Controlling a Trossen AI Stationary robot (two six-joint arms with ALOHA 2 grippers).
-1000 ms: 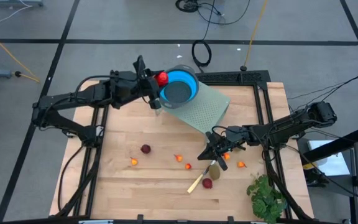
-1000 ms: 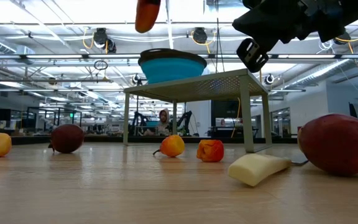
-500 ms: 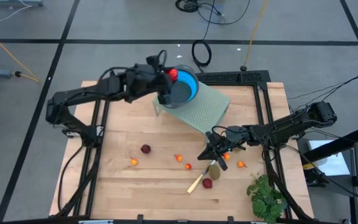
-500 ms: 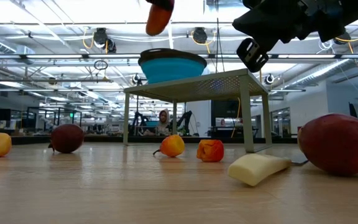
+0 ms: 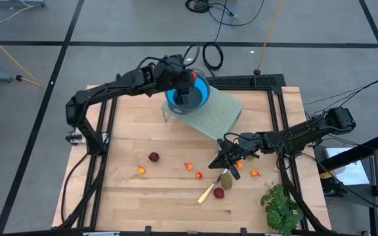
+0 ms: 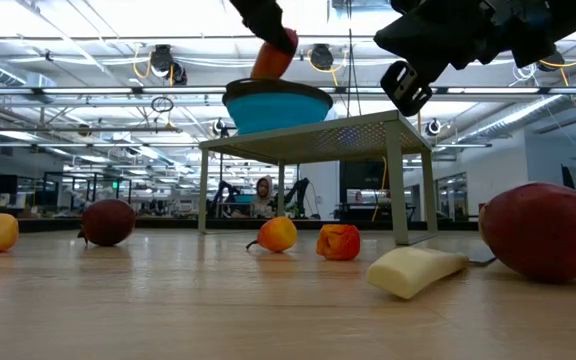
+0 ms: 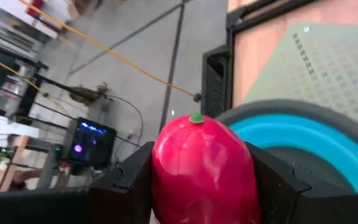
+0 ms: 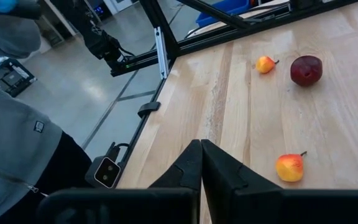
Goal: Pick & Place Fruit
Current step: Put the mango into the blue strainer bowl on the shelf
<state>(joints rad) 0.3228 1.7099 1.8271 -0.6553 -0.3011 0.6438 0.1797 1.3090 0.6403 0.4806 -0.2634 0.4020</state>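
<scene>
A: Where is the left end effector [image 7: 201, 186], and does it have anything?

B: It hangs over the blue bowl [image 5: 190, 93], which sits on a perforated pale-green stand [image 5: 216, 117] at the far side of the wooden counter [image 5: 143, 196]. Its fingers are spread around the longer red-orange fruit [image 7: 202, 168] and grip it on both sides. In the low view that fruit sits just above the bowl's rim, its upper end hidden by the end effector. Whether it touches the bowl cannot be told.

A: And the right end effector [image 8: 201, 163]?

B: Well above the counter's middle right, fingers pressed fully together and holding nothing. From above it blends into the dark arm, so its tips are hard to pick out.

A: Where is the rest of the fruit?

B: Scattered on the counter. One dark red ball [image 5: 153, 157] lies alone toward the left. A second dark red ball [image 5: 219, 193] lies near a brownish-green oval [image 5: 226, 179] and the pale-handled knife [image 5: 208, 192], just beside the right end effector. A second oval cannot be made out there. Tiny orange-red pieces [image 5: 141, 170] dot the middle. In the low view the near dark red ball is cut off at the edge.

A: Anything else?

B: A leafy green bunch [image 5: 281, 207] at the near right corner. In the right wrist view, a person's grey sleeve [image 8: 11, 155] shows beyond the counter's edge.
</scene>
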